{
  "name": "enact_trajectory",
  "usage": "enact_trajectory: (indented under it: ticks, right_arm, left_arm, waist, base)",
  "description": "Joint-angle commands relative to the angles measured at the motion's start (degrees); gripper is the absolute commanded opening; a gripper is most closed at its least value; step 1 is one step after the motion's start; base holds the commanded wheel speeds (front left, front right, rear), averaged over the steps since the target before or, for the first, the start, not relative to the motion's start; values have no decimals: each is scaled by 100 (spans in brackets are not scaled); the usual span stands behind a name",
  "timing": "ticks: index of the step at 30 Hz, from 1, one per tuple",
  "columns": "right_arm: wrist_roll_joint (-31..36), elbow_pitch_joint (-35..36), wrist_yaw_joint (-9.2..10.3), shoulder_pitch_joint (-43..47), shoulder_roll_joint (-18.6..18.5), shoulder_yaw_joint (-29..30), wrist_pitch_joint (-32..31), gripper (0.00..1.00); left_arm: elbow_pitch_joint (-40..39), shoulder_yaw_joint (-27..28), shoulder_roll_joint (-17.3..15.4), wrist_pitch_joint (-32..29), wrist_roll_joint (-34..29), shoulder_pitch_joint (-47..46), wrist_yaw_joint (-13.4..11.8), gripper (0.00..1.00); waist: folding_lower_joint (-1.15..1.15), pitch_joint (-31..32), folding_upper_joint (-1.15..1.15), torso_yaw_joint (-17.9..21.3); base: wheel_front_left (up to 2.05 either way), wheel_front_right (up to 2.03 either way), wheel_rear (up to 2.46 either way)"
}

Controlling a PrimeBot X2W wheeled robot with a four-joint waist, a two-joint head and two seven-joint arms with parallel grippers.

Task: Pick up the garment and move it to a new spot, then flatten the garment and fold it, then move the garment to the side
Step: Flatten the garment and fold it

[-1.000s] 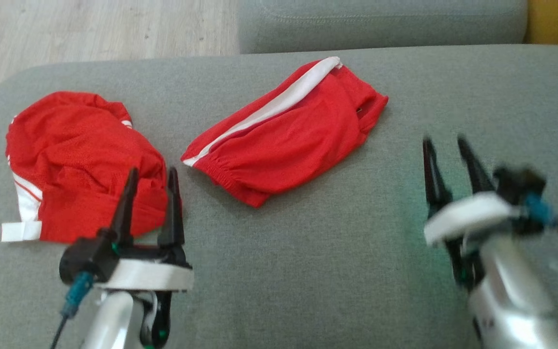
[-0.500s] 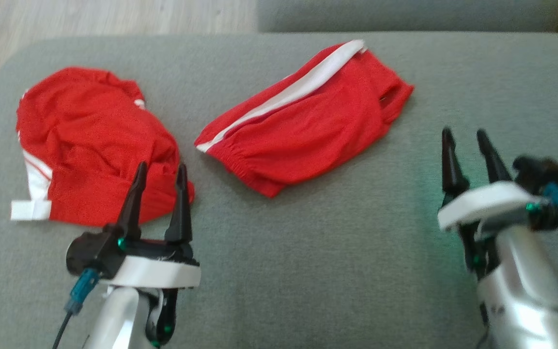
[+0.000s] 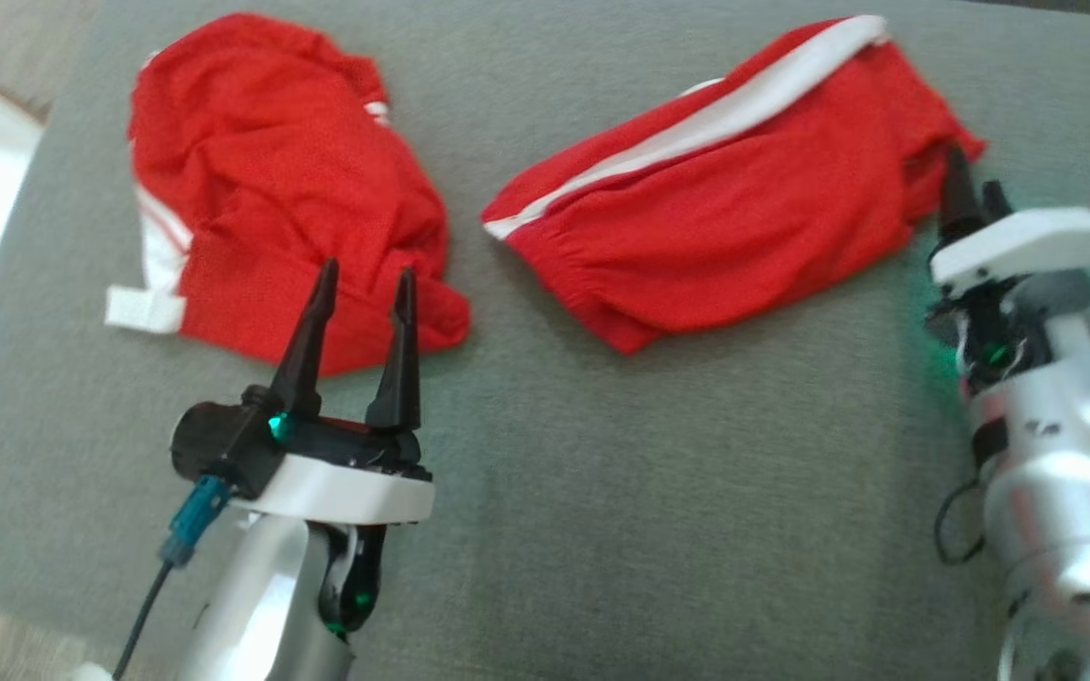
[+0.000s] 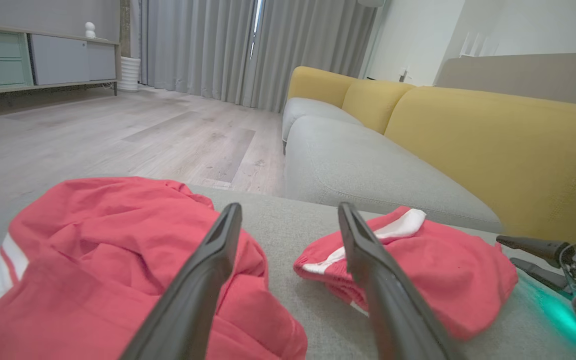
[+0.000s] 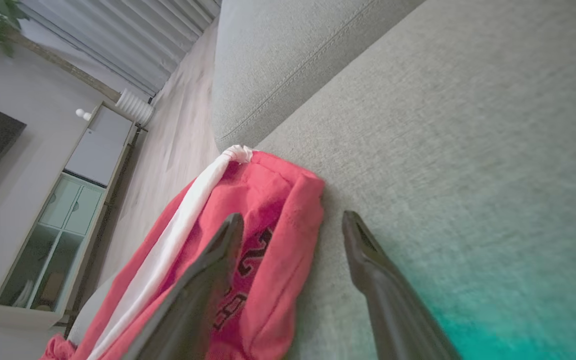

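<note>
Evidently the right gripper point(image 3: 973, 194), jaws spread wide, stood at the right hem of the striped garment point(image 3: 734, 208) on the cushion point(image 3: 649, 492), one finger probably over the cloth. A good pick needed a deep bite across that hem. The left gripper point(image 3: 366, 274), likewise wide, hovered by the crumpled garment point(image 3: 271, 189).

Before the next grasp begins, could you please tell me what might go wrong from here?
1. The open right tool appears to straddle the layered edge of the striped garment; closing there may catch only the top layer and undo the fold.
2. The open left tool hovers at the near edge of the crumpled garment and might snag it.
3. Both garments lie near each other on the cushion, so dragging one may disturb the other.
</note>
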State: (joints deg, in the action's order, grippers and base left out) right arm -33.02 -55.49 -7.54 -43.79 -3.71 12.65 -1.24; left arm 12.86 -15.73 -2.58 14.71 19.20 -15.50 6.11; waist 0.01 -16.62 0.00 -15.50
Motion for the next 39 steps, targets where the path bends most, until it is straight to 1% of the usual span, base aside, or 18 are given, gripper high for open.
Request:
enact_trajectory:
  ticks: [1,6,7,11,16,22,23,24,25,31,39]
  right_arm:
    - [-31,-119,5,-303,82,23,-84,100]
    - [45,-950,5,-783,17,403,-261,100]
    - [45,-950,5,-783,17,403,-261,100]
    - [286,-1416,5,-992,-92,398,-354,100]
    - [589,-1696,5,-1137,-205,361,-456,100]
    - [969,-1807,5,-1279,-303,344,-577,100]
    - [1091,-1820,5,-1315,-316,343,-601,95]
    - [1154,-1824,5,-1333,-321,335,-594,29]
    - [1202,-1827,5,-1352,-317,328,-575,0]
    - [1285,-1801,5,-1405,-233,276,-275,0]
    - [895,-1373,5,-1093,-154,249,443,0]
  left_arm:
    - [-143,100,-31,29,9,-206,-3,100]
    - [-175,10,-31,29,43,-243,-27,100]
    - [-175,10,-31,29,43,-243,-27,100]
    - [-212,-37,-31,29,61,-261,-57,100]
    - [-266,-103,-31,29,125,-301,-93,100]
    - [-333,-210,-30,29,241,-380,-137,100]
    - [-340,-234,-30,29,271,-410,-150,100]
    - [-341,-242,-30,29,282,-423,-157,100]
    - [-341,-247,-30,29,291,-434,-164,100]
    - [-306,-186,-30,29,273,-444,-189,100]
    - [-297,-57,-30,29,158,-339,-178,100]
  waist:
    - [-1,-129,0,-219]
    - [-1,-197,0,-421]
    - [-1,-197,0,-421]
    - [-1,-243,0,-516]
    - [-1,-325,0,-598]
    - [-1,-479,0,-682]
    - [-1,-516,0,-699]
    - [-1,-530,0,-704]
    - [-1,-538,0,-706]
    - [-1,-478,0,-596]
    - [-1,-125,0,-205]
  base:
    - [0,0,0]
    - [0,0,0]
    - [0,0,0]
    - [0,0,0]
    - [0,0,0]
    - [0,0,0]
    - [0,0,0]
    - [0,0,0]
    - [0,0,0]
    - [0,0,0]
    - [0,0,0]
